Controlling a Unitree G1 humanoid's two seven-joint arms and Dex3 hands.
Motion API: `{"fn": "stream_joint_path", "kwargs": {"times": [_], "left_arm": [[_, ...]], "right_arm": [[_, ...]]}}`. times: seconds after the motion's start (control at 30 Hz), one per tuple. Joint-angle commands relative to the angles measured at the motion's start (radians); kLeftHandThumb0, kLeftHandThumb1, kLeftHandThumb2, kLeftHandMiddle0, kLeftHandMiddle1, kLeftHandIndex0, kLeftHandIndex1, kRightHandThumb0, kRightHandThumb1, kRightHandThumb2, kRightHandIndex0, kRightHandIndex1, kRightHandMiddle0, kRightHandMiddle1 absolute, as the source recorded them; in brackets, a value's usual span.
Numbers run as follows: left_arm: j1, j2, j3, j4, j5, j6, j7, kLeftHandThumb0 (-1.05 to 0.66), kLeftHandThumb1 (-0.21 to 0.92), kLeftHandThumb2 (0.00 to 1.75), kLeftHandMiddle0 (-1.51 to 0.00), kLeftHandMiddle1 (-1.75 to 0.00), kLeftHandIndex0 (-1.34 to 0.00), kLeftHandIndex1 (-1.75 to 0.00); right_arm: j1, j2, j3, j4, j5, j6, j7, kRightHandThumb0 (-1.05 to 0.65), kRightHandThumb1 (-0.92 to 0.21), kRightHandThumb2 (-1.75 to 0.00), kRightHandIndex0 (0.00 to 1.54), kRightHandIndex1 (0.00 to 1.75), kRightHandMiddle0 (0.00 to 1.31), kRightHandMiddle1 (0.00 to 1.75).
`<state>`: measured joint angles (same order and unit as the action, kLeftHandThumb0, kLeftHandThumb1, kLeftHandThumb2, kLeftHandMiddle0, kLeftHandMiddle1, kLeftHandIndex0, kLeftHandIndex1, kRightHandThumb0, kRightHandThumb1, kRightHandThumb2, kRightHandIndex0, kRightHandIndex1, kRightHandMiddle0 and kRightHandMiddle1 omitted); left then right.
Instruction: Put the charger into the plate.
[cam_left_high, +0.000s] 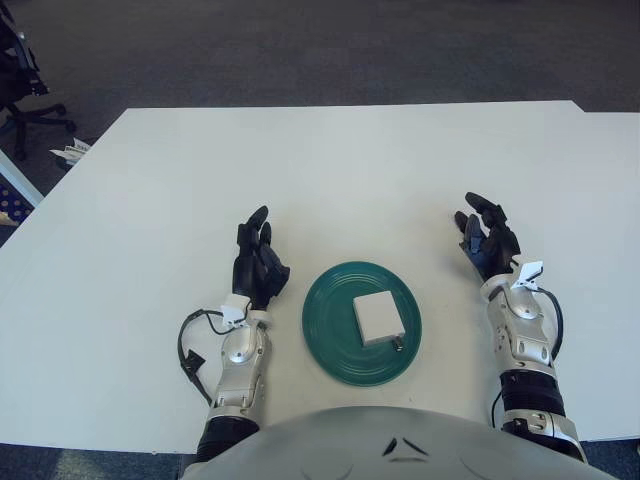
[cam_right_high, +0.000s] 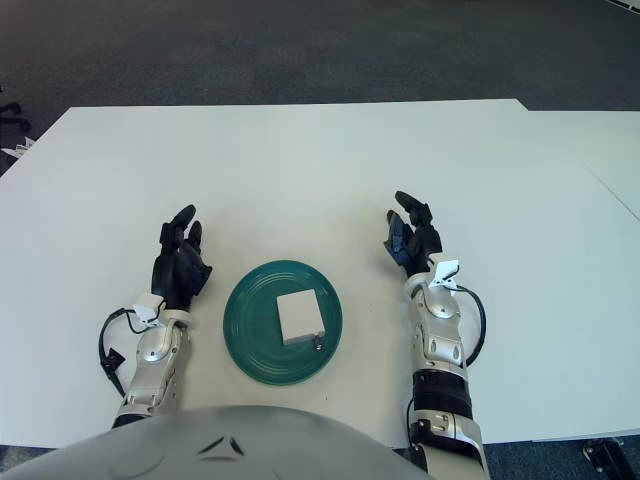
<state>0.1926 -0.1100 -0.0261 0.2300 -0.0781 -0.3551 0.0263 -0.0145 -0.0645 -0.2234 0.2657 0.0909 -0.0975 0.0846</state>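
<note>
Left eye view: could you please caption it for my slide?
White charger lies in the green plate, open left hand and right hand flanking it.

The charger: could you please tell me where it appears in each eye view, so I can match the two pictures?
Left eye view: the charger lies right of centre, low, on the right half of the plate.
Right eye view: the charger shows just left of centre, low, again on the right half of the plate.
Shared landmark: the green plate, between the left hand and right hand.
</note>
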Motion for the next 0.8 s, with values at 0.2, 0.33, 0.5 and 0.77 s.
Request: {"fn": "stream_joint_path", "kwargs": {"times": [0.2, 0.33, 0.5, 0.77], "left_arm": [[0.040, 0.012, 0.021, 0.088, -0.013, 0.040, -0.044, -0.89, 0.92, 0.88, -0.52, -0.09, -0.27, -0.96], [0.074, 0.003, 0.006, 0.030, -0.002, 0.066, -0.038, -0.89, 0.92, 0.87, -0.53, -0.09, -0.27, -0.96], [0.079, 0.007, 0.007, 0.021, -0.015, 0.086, -0.056, -0.89, 0.92, 0.86, -0.57, -0.11, -0.30, -0.96], [0.107, 0.007, -0.003, -0.019, -0.005, 0.114, -0.055, -0.90, 0.92, 0.87, -0.55, -0.10, -0.27, -0.93]], "right_arm": [[0.078, 0.017, 0.038, 0.060, -0.004, 0.079, -0.013, -0.71, -0.92, -0.74, 0.36, 0.05, 0.00, 0.64], [0.089, 0.010, 0.049, 0.043, -0.006, 0.091, -0.010, -0.71, -0.92, -0.75, 0.37, 0.04, 0.00, 0.61], [0.107, 0.000, 0.061, 0.014, -0.003, 0.106, -0.003, -0.70, -0.92, -0.75, 0.39, 0.04, 0.00, 0.58], [0.128, -0.003, 0.073, -0.018, 0.007, 0.124, 0.000, -0.68, -0.92, -0.75, 0.39, 0.03, 0.00, 0.56]]}}
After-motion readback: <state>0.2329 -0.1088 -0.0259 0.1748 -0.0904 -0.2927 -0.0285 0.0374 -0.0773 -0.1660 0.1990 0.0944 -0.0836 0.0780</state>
